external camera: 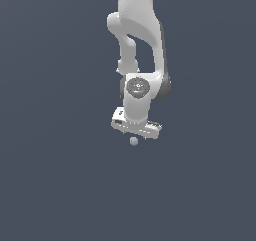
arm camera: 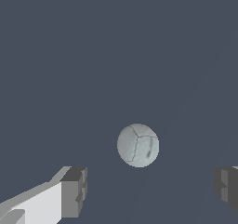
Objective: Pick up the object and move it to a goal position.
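Observation:
The object (external camera: 133,141) is a tiny pale grey-blue ball lying on the dark floor. It sits directly under the white gripper (external camera: 136,133), whose hand hangs just above it. In the wrist view the ball (arm camera: 138,145) shows faint seam lines and lies a little beyond the line between the two grey fingertips (arm camera: 74,190). The gripper (arm camera: 149,189) is open wide, with nothing between its fingers. The fingers stand apart from the ball on both sides.
The white arm (external camera: 139,30) comes down from the exterior view's top centre. Only the plain dark grey-blue floor (external camera: 50,185) surrounds the ball; no goal marker shows.

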Available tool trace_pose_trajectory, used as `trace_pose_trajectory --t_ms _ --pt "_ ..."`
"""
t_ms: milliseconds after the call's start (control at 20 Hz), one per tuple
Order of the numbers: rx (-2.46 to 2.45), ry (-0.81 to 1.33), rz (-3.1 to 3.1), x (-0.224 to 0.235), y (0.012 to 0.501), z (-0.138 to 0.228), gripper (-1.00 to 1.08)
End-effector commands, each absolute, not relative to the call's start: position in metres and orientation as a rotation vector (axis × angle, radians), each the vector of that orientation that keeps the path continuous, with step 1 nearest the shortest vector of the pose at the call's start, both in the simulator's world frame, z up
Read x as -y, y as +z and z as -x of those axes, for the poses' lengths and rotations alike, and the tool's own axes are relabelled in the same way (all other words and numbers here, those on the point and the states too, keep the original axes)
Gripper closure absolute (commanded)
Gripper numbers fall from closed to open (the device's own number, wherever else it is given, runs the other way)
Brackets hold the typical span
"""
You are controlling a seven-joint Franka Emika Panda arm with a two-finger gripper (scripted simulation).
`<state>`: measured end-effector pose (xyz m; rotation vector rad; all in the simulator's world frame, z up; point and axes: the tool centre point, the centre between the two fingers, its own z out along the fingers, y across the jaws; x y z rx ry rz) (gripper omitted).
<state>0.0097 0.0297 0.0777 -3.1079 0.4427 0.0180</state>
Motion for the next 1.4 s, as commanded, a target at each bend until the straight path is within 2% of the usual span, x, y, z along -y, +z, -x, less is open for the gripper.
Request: trace_pose_trajectory --t_ms 0,450,900,1150,1200,1350 --pt "-0.481 0.007 3.104 -0.029 0.074 -0.013 -0.92" --pt "-0.501 0.003 3.101 -0.029 0.068 -0.014 -0.92" --pt "-0.507 0.001 3.100 -0.029 0.028 -0.013 -0.92" --pt "-0.508 0.000 3.100 -0.029 0.021 -0.014 -0.92" --pt "-0.508 0.000 3.100 -0.029 0.021 -0.014 1.08" --pt "-0.508 0.000 3.100 -0.029 0.021 -0.014 1.08"
